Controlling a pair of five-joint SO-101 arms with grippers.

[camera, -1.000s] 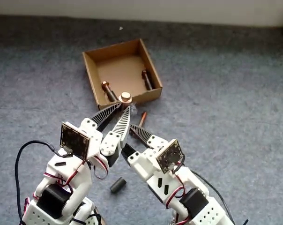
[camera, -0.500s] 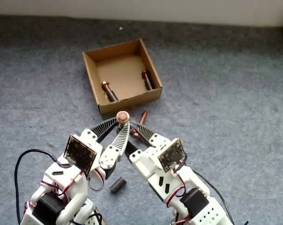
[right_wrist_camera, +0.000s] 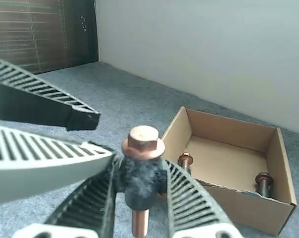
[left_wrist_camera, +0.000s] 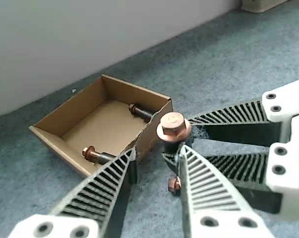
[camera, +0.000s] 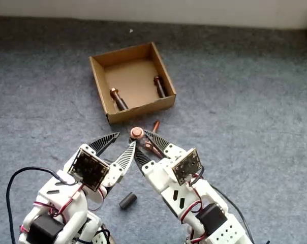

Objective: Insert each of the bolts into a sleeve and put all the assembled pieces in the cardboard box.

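The right gripper (right_wrist_camera: 139, 173) is clamped on an upright dark sleeve (right_wrist_camera: 139, 187). A copper bolt (right_wrist_camera: 143, 141) stands in the sleeve, with its head above the fingers and its tip showing below. This piece is held above the grey carpeted bench (camera: 255, 101), just in front of the near wall of the cardboard box (camera: 100, 76). The left gripper (camera: 126, 140) sits just beside the held piece with its jaws apart. One finger lies close to the sleeve, but whether they touch cannot be told. Two assembled pieces lie in the box, one by the near left corner (camera: 118, 99) and one along the right wall (camera: 159, 87). A loose bolt (camera: 155, 125) lies on the bench under the right gripper. A spare sleeve (camera: 127, 200) lies between the two arms, well apart from both grippers.
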